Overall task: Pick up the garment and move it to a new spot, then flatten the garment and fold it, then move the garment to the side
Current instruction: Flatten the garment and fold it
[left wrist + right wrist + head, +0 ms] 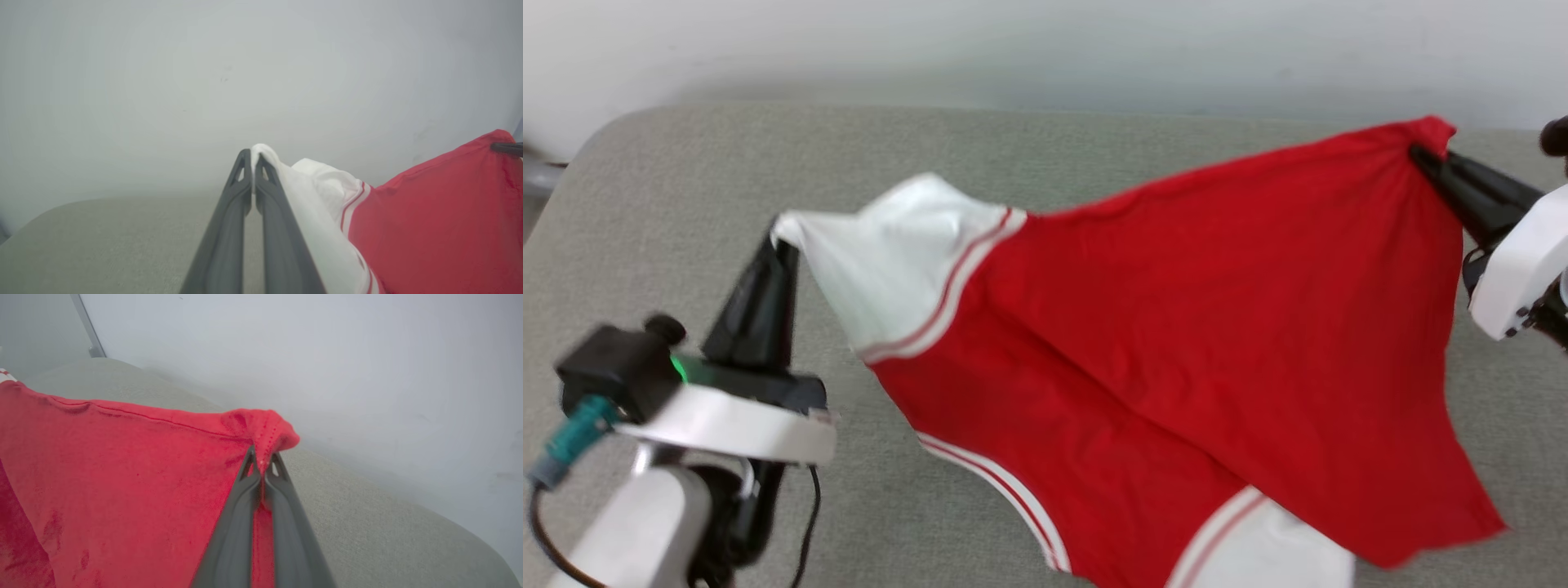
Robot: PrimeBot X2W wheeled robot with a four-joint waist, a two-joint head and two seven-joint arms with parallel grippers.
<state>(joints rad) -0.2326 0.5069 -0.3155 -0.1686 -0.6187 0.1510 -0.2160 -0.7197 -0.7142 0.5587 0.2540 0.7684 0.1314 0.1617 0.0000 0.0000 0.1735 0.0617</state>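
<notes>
Left tool (pixel 783 238) clamps the garment (pixel 1217 327) by a white sleeve, right tool (pixel 1418 152) by a red corner.

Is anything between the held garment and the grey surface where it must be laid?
Nothing visible: the left claw and right claw pinch the garment above the grey surface; under the cloth is hidden.
</notes>
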